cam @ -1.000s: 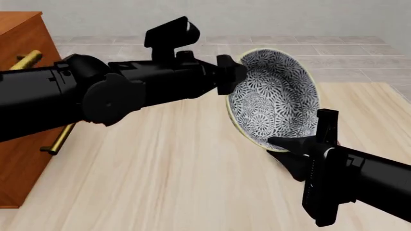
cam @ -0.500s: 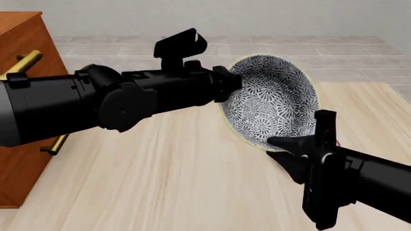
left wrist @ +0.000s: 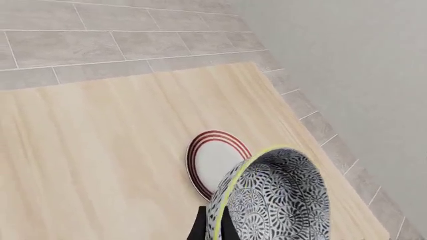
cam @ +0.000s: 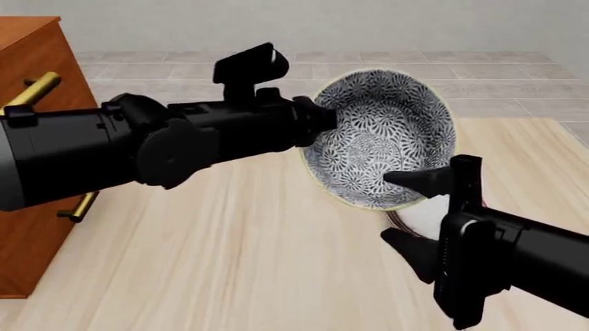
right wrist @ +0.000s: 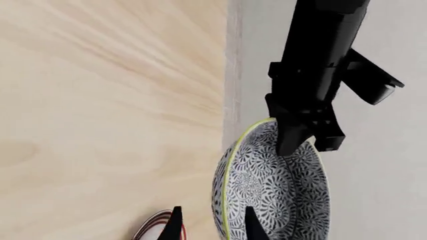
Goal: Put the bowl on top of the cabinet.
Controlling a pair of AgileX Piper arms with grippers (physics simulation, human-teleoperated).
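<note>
Since the earlier frames, the bowl point(cam: 379, 138) is found shifted a little left and higher in the front view, and the right gripper point(cam: 412, 210) is seen parted from its rim, jaws spread with nothing between them. A handover to the left arm is thereby judged complete.

Item: bowl. Deep, white, blue-black floral pattern, yellow-green rim. Held clear of the table point(cam: 230, 262), tipped on edge, mouth turned toward the front camera. Gripped at its left rim by the left gripper point(cam: 318, 121), whose fingers are closed on that edge; the pinch is not confirmed in the left wrist view, where rim point(left wrist: 223, 210) is seen but no finger tips.

Item: right gripper. Just below and beside the bowl's lower right edge; apparently apart from it, though contact at the upper finger cannot be ruled out.

Item: plate point(left wrist: 210, 165). Flat, white, red rings; lying on the table beneath the bowl.

Item: cabinet point(cam: 27, 158). Reddish-brown, brass handles, at the table's left, well apart from the bowl. Transfer leftward and upward to its top is judged outstanding.
</note>
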